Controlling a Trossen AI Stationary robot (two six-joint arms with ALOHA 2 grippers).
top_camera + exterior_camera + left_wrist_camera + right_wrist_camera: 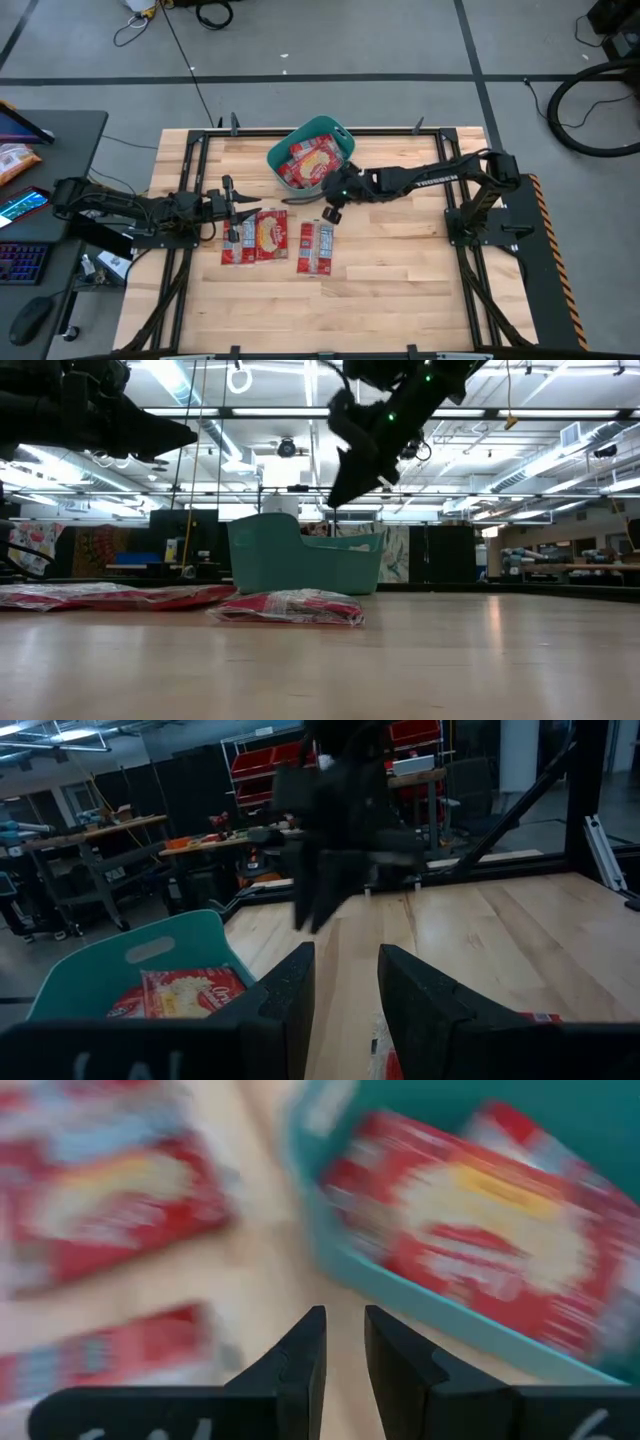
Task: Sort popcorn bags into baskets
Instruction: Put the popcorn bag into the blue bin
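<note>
The teal basket point(337, 130) stands at the table's far middle with red popcorn bags point(312, 160) lying in it. More red popcorn bags point(256, 238) lie flat on the wood nearer the front, another point(316, 248) to their right. My right gripper point(330, 212) hangs slanting down above the wood, just by the basket's near rim point(400, 1295); its fingers point(300, 1355) stand a narrow gap apart with nothing between them. My left gripper point(243, 207) is level and open over the left bags, also with nothing between its fingers.
Black frame rails point(190, 170) border the table. Bare wood point(400, 280) shows at the near and right parts. A side desk point(40, 200) off the left edge holds a keyboard, a phone and an orange packet point(15, 160).
</note>
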